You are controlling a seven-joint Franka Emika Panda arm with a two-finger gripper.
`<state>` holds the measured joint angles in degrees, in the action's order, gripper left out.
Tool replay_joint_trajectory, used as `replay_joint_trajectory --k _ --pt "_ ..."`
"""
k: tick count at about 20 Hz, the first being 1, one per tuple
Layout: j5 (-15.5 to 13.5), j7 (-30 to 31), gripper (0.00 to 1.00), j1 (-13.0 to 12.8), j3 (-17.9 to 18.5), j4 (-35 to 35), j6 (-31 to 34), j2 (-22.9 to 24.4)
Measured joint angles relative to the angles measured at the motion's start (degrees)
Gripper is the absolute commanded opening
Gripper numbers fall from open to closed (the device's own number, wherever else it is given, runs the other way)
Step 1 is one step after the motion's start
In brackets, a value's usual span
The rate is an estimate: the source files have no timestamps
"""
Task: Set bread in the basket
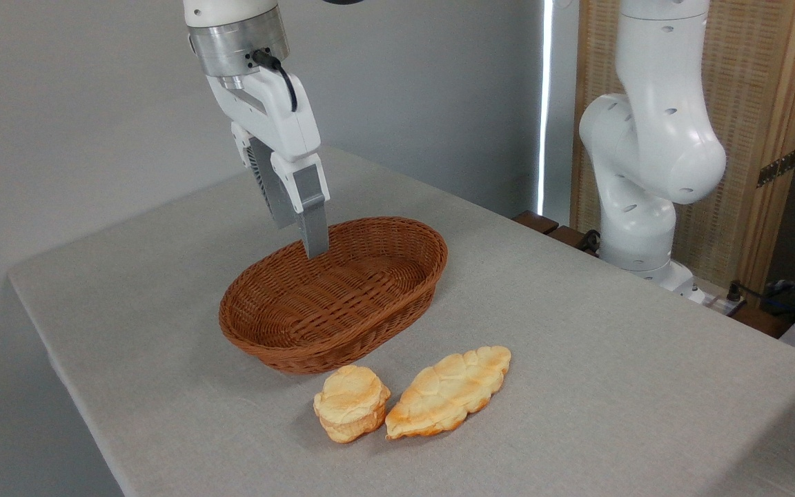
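Flat, leaf-shaped braided loaf (448,391) touches the round golden bun (350,403) at its 3 o'clock; oval brown wicker basket (334,293) sits at 12, empty-fingered gripper (299,224) above its far rim, opening unclear.

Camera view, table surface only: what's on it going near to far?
Round bun → flat braided bread just right of it, reaching a little farther back → wicker basket, empty. The gripper hangs over the basket's far rim, holding nothing.
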<state>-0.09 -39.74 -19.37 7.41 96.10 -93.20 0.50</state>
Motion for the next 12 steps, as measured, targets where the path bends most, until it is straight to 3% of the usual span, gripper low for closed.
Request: replay_joint_trajectory --k 1,2,4,5,6,12 --pt "0.00 0.02 1.00 0.07 0.11 0.00 0.00 0.10" --pt "0.01 0.56 1.00 2.16 -1.65 -0.05 0.00 0.17" --pt "0.01 0.70 1.00 12.54 -9.58 -0.19 0.00 0.69" --pt "0.00 0.59 1.00 15.82 -11.67 -0.20 0.00 1.04" --pt "0.00 0.56 1.00 17.39 -12.57 -0.20 0.00 1.31" --pt "0.00 0.57 1.00 18.00 -13.57 -0.19 0.00 1.56"
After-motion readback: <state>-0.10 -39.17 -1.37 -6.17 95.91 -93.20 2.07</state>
